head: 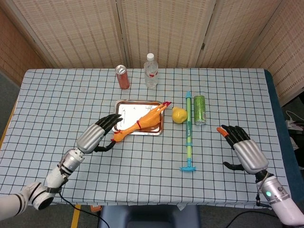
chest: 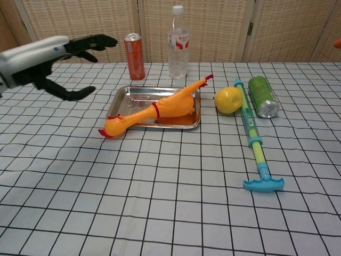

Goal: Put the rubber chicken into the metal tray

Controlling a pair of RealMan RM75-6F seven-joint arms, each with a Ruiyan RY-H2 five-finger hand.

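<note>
I see a checked tablecloth [head: 142, 161] before woven screens [head: 161, 28]. The rubber chicken [chest: 154, 111] lies diagonally across the metal tray [chest: 133, 95], head overhanging. My left hand [head: 97, 134] and right hand [head: 244, 149] hover spread, holding nothing.

A red can [head: 122, 77] and a clear water bottle [head: 151, 71] stand near the table's [head: 57, 104] far edge. Toward the right edge, a lemon [head: 179, 115] touches a long water squirter [head: 189, 134], with a green can [head: 199, 109] lying just beyond it.
</note>
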